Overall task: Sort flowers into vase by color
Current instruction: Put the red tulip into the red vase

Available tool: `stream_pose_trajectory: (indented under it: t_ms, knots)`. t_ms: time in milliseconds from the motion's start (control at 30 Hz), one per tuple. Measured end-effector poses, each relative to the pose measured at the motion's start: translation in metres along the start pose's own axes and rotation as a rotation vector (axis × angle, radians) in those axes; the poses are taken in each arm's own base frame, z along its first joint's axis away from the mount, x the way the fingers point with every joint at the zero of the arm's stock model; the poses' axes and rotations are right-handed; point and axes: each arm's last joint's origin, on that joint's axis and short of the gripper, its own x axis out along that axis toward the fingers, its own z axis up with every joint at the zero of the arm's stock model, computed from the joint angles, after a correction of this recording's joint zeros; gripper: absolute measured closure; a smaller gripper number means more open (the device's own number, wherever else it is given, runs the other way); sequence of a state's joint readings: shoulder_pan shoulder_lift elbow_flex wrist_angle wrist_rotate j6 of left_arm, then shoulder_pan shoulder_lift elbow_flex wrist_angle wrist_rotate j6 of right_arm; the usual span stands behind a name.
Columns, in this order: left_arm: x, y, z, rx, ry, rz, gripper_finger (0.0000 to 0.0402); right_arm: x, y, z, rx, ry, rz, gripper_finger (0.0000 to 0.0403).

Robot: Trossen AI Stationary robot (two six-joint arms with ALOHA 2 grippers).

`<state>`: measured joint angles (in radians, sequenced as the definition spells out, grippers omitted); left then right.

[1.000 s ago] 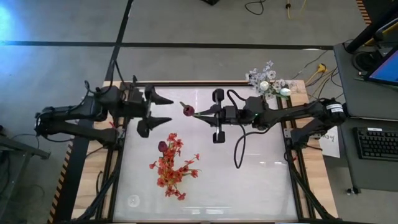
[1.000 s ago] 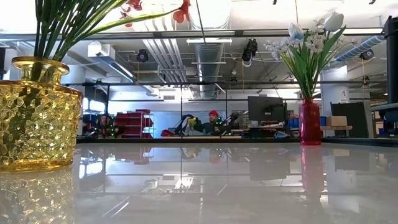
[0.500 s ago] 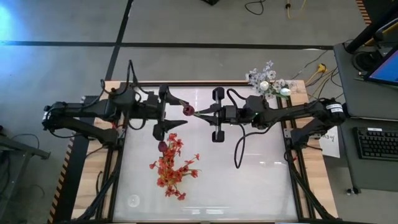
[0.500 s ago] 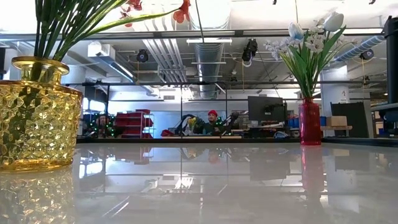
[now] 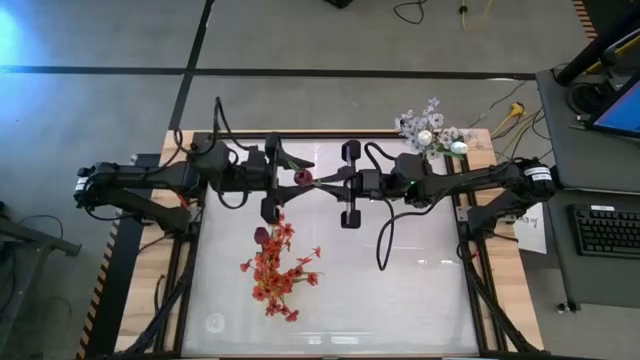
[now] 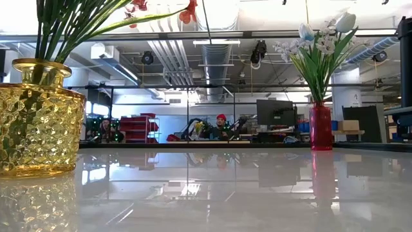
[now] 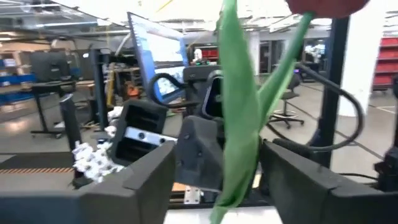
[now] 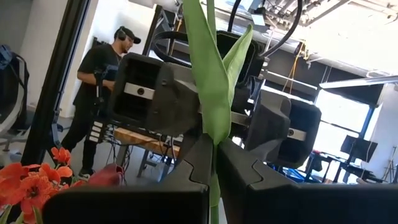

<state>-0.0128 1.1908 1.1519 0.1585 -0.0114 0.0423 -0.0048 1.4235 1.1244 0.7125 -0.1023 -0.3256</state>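
One handover in hand, by the look of it: press the left gripper (image 5: 288, 180) squarely onto bare stem, not onto the floppy leaf, and wait for a firm hold before slackening anything else. For now, spread wide on either side of the maroon tulip (image 5: 302, 177), just beyond the red-orange bunch (image 5: 275, 265) toward the table's far edge. Dark bud pointing up, with a long green stem and a broad soft leaf likely to slip or fold under pressure. Held just right of that, beyond the same bunch, by the right gripper (image 5: 322, 182), pressed together on the stem. Farther right, well apart from the red-orange bunch, white blossoms (image 5: 432, 128) already gathered.
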Motion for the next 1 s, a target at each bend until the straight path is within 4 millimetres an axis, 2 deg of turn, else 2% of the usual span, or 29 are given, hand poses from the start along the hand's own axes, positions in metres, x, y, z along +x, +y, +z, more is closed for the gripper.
stream_pose_trajectory:
  t_ms: [233, 367, 433, 600, 733, 933, 1000]
  knots:
    - [0.0, 0.0, 0.0, -0.042, 0.002, 0.023, 0.0299, 0.0, 0.0, 0.0, 0.036, -0.001, -0.003, 0.0382]
    - [0.0, 0.0, 0.0, -0.06, 0.002, 0.022, 0.0371, 0.0, 0.0, 0.0, 0.05, 0.001, -0.005, 0.0353]
    - [0.0, 0.0, 0.0, -0.07, 0.002, 0.022, 0.0393, 0.0, -0.001, 0.0, 0.064, 0.007, -0.024, 0.0332]
    - [-0.001, 0.0, -0.001, -0.087, 0.011, 0.023, 0.0388, 0.0, -0.001, -0.001, 0.078, 0.013, -0.03, 0.0277]
    - [-0.01, 0.001, 0.005, -0.103, 0.031, 0.024, 0.0398, -0.001, 0.0, -0.003, 0.094, 0.056, -0.025, 0.0243]
    - [-0.036, 0.0, 0.04, -0.188, 0.092, 0.023, 0.0401, -0.005, -0.001, -0.001, 0.098, 0.106, -0.031, 0.0212]
    - [-0.042, -0.005, 0.046, -0.219, 0.136, 0.01, 0.0401, -0.006, -0.001, -0.001, 0.099, 0.127, -0.027, 0.0208]
